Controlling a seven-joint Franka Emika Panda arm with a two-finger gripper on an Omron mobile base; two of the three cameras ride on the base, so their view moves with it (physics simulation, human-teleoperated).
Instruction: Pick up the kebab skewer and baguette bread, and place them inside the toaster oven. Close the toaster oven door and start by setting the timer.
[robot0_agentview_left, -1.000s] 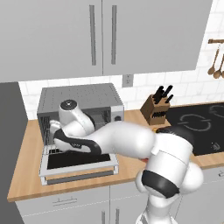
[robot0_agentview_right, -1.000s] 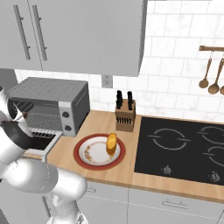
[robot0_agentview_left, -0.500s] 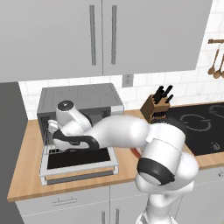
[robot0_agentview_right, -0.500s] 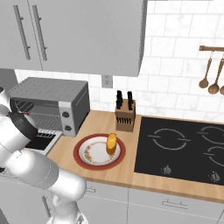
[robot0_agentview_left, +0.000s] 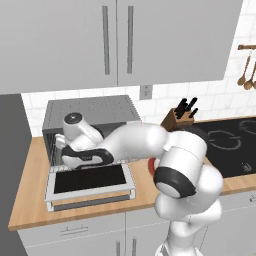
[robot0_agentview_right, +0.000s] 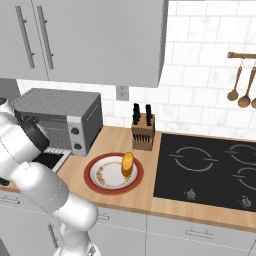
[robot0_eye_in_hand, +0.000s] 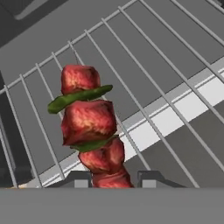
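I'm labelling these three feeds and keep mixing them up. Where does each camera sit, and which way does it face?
Left base view: behind the arm's left, looking forward and down at the toaster oven and its dropped toaster oven door; the arm rises from lower right.
Right base view: behind the arm's right, facing the plate holding the baguette bread; the arm rises from lower left.
Hand view: on the hand, looking along the gripper at the kebab skewer over the wire rack.
Both base views share the oven and knife block.
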